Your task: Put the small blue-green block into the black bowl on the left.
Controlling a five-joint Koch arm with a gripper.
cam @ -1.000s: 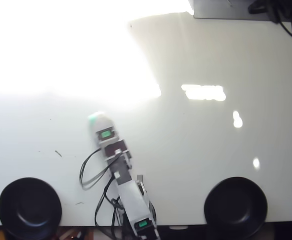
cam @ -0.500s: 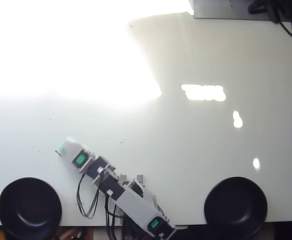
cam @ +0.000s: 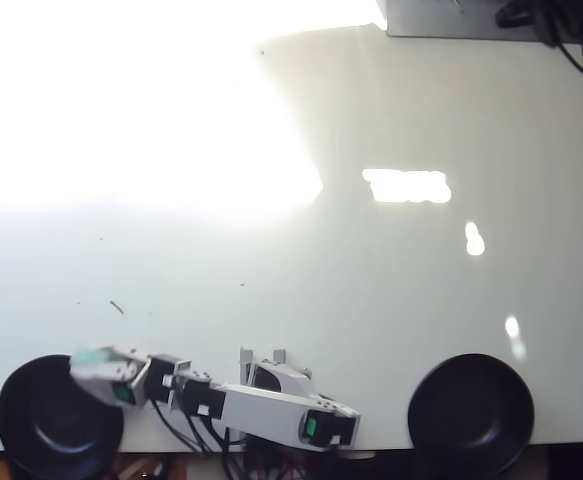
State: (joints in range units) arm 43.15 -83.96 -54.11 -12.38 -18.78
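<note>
Surface: White tabletop (cam: 371,290) filled my overhead view, its upper left washed out by strong glare, with small bright reflections right of centre.
Claw: I found the gripper (cam: 83,362) at lower left, its tip over the upper right rim of the left black bowl (cam: 56,420).
Claw state: I saw a smear of teal at the tip, blurred; it looked pinched on the small blue-green block (cam: 91,355), though I could not separate the two jaws clearly.
Block position: It sat at the gripper tip, above the bowl's rim edge, not lying in the bowl as far as I could tell.
Left bowl: Round, glossy black, near the bottom edge of the table; its interior showed only dark gloss.
Arm: Grey arm (cam: 271,412) lay stretched nearly level from its base at bottom centre toward the left, with bright green squares on its segments and black cables (cam: 186,430) looping beneath it.
Right bowl: I noted a second black bowl (cam: 471,415) of the same kind at lower right, well apart from the arm.
Marks: A few small dark specks (cam: 117,308) sat on the table above the gripper.
Background: Dark equipment (cam: 491,18) occupied the top right corner, too cropped for me to identify.
</note>
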